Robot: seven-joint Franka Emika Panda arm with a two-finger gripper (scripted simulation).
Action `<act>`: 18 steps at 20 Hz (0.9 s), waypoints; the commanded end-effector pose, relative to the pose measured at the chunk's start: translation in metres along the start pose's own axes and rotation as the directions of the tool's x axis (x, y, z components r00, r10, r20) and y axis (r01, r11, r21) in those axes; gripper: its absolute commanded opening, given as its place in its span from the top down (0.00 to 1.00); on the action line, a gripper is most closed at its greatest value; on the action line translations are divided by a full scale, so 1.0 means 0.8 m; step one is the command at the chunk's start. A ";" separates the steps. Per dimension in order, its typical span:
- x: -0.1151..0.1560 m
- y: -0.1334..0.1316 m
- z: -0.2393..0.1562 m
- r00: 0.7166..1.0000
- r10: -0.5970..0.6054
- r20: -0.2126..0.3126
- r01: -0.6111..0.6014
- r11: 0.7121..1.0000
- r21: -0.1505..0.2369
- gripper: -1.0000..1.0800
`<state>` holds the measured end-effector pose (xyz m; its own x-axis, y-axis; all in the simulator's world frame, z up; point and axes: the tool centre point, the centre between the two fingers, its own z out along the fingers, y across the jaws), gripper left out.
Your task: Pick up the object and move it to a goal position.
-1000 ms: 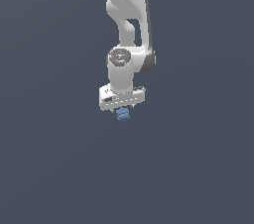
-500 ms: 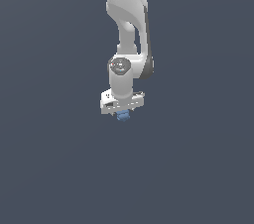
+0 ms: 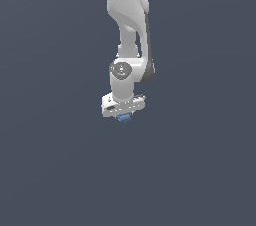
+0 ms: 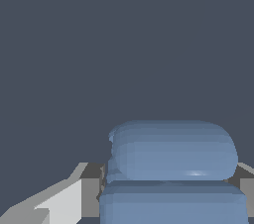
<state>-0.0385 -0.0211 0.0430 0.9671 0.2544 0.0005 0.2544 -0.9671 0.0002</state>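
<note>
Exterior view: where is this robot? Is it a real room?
Probably not a real room: it looks computer-made. All around is flat grey-blue, with no walls or furniture. Only the smooth white arm, its pincer and a lumpy light-blue object appear.

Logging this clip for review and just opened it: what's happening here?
A single white Panda arm points down with a small light-blue lumpy object pinched in its gripper. In the wrist view the object fills the space between the fingers. No goal marker is visible, and nothing else shows on the plain grey background, so how close it is to the goal cannot be told.
</note>
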 end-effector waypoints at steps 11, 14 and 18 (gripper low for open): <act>0.002 -0.001 -0.006 1.000 0.000 0.000 0.000 1.000 0.000 1.00; 0.005 -0.004 -0.019 1.000 0.000 0.000 0.000 1.000 0.000 1.00; 0.014 -0.010 -0.045 1.000 0.000 0.000 0.000 1.000 0.000 1.00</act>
<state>-0.0323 -0.0130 0.0704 0.9672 0.2539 -0.0005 0.2539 -0.9672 0.0001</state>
